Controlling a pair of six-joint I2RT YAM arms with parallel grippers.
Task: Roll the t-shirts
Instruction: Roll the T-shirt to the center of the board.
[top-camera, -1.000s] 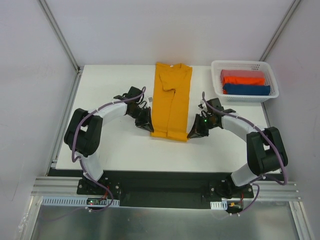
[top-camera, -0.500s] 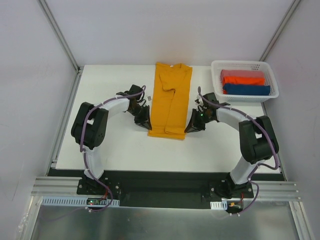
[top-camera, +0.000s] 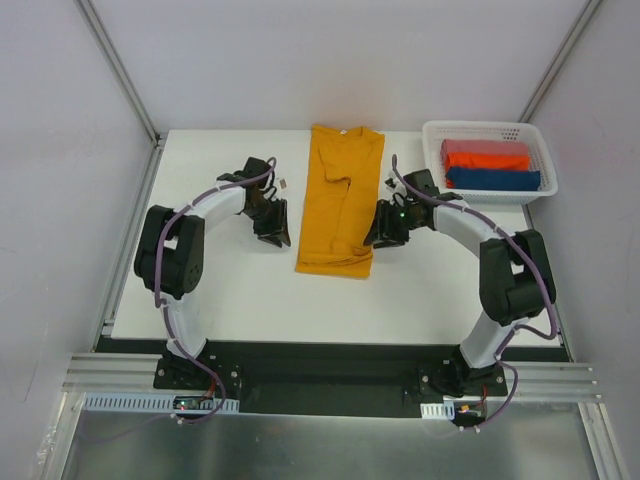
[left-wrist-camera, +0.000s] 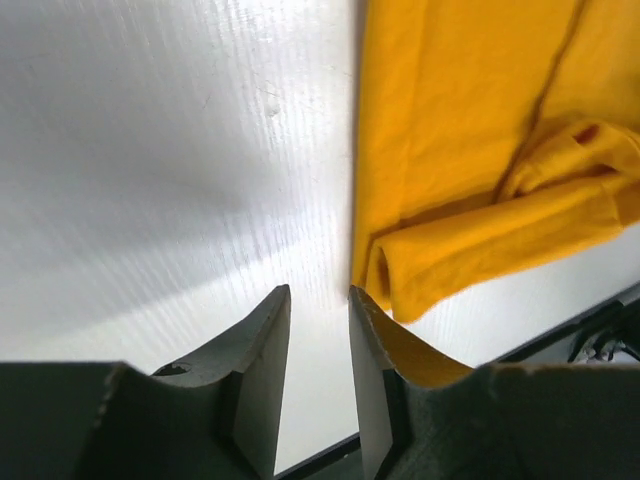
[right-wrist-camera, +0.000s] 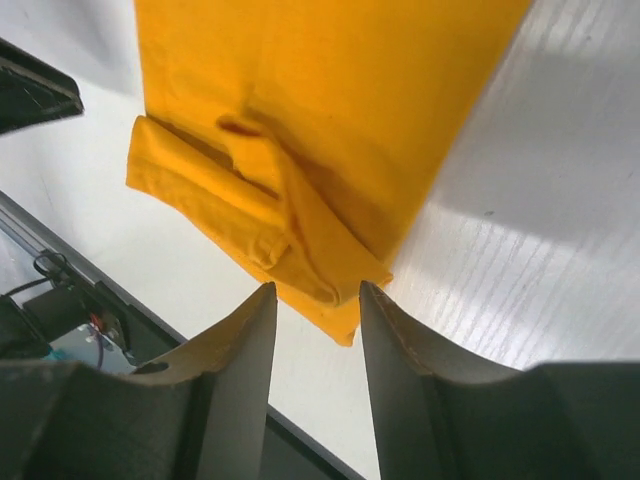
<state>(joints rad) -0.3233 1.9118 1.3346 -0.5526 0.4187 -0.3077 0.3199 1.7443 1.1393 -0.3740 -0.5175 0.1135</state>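
Note:
The mustard-orange t-shirt (top-camera: 340, 205) lies folded into a long narrow strip down the middle of the white table. Its near end (top-camera: 334, 265) is turned over into a short loose roll, which also shows in the left wrist view (left-wrist-camera: 470, 255) and the right wrist view (right-wrist-camera: 250, 215). My left gripper (top-camera: 276, 232) is open and empty, just left of the strip, with its fingertips (left-wrist-camera: 272, 310) over bare table. My right gripper (top-camera: 376, 234) is open and empty at the strip's right edge, its jaws standing just short of the rolled near corner (right-wrist-camera: 350, 300).
A white mesh basket (top-camera: 486, 126) at the back right holds pinkish (top-camera: 478, 147), red-orange (top-camera: 492, 161) and dark blue (top-camera: 495, 180) folded t-shirts. Metal frame posts stand at both back corners. The black base rail runs along the table's near edge.
Both grippers have moved from the shirt's near corners toward the far side, the left one also drawing off to the left. The shirt's near end now lies turned over.

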